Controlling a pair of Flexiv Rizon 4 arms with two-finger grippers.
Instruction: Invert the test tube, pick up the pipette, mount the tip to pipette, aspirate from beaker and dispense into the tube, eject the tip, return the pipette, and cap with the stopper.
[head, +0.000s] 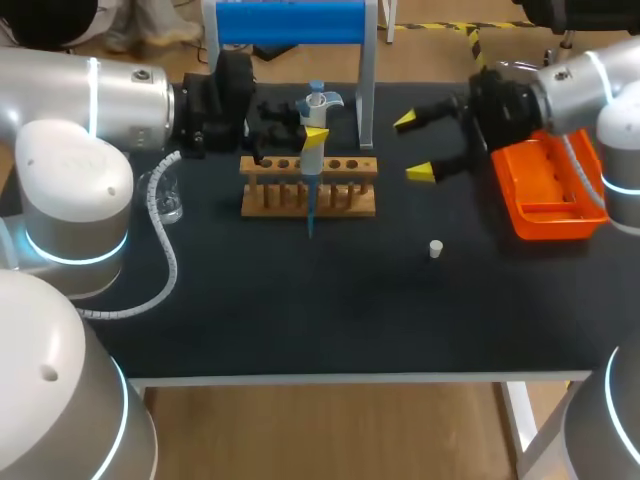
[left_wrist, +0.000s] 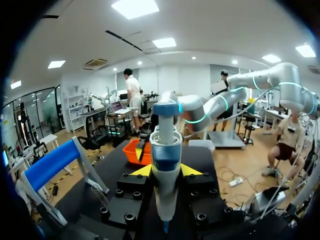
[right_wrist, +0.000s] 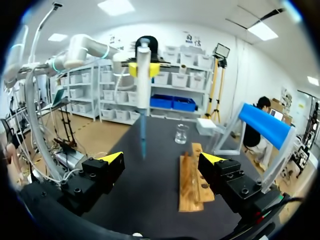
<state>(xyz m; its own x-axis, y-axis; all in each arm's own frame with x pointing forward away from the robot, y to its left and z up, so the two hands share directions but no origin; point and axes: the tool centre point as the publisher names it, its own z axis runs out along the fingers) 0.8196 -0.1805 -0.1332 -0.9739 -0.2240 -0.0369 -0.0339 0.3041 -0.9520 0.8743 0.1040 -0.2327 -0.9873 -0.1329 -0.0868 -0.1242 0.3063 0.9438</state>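
Blue-tipped pipette hangs upright, pinched in the left claw; beaker sits at its nine o'clock; right claw spread

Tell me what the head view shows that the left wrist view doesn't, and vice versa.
Head view only: the wooden test tube rack and the white stopper. Left wrist view only: both yellow fingertips pressed against the pipette from either side. Both: the pipette in the left gripper, the orange tray and the blue stand.
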